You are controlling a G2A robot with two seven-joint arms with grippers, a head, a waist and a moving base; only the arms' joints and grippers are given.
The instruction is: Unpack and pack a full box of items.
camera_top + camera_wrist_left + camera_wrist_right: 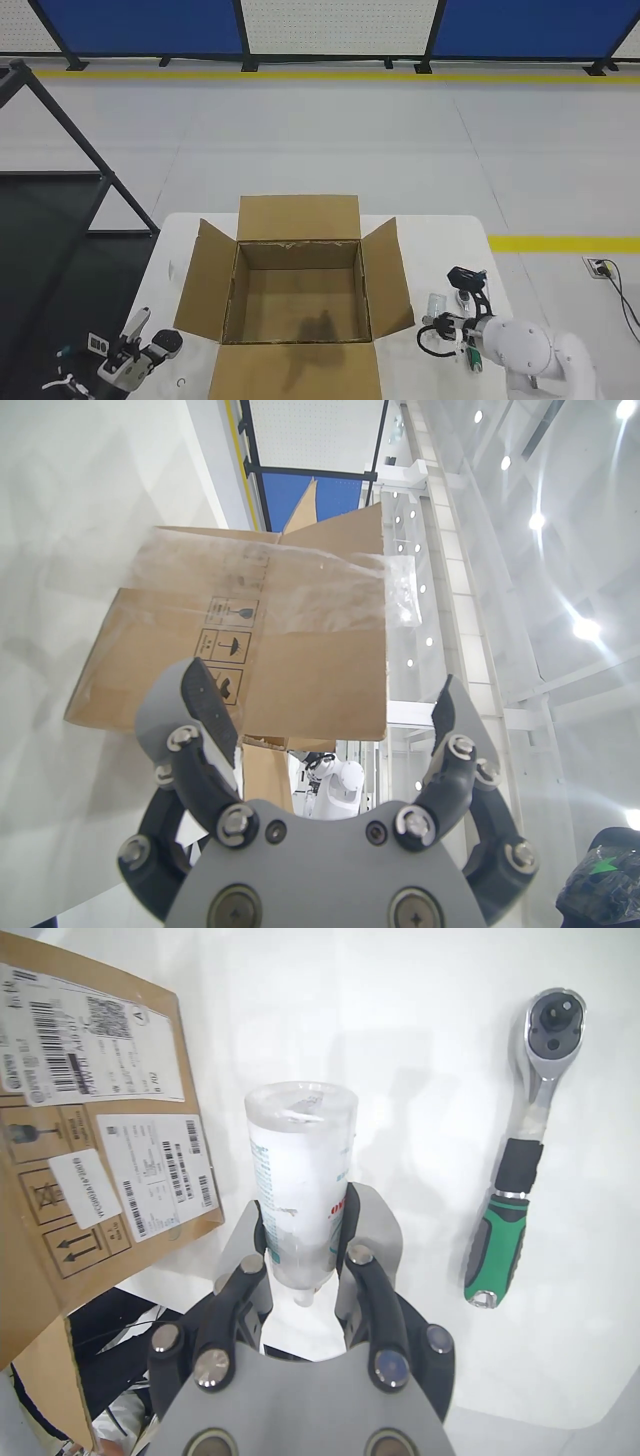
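Open brown cardboard box (300, 217) is sitting mid-surface on the white surface (440, 240), all four flaps folded outward, inside looking bare apart from a dark smudge on the bottom.

Right gripper (306, 1208) is hovering just beside the box's right side. Its fingers (350, 1213) are clamping a clear plastic bottle with white contents (300, 1143) near the neck end, with the bottle's flat base pointing away from the wrist. The bottle is sitting outside the box, over the surface, near the right flap with the white shipping labels.

A ratchet wrench with chrome head and green-black handle (525, 1153) is lying flat on the surface to the right of the bottle, apart from it, head end farther from the robot.

Left gripper (322, 674) is hanging at the near left corner of the surface, facing the box's outer left wall. Its fingers (210, 705) are spread wide apart, gripping nothing and not touching the box.
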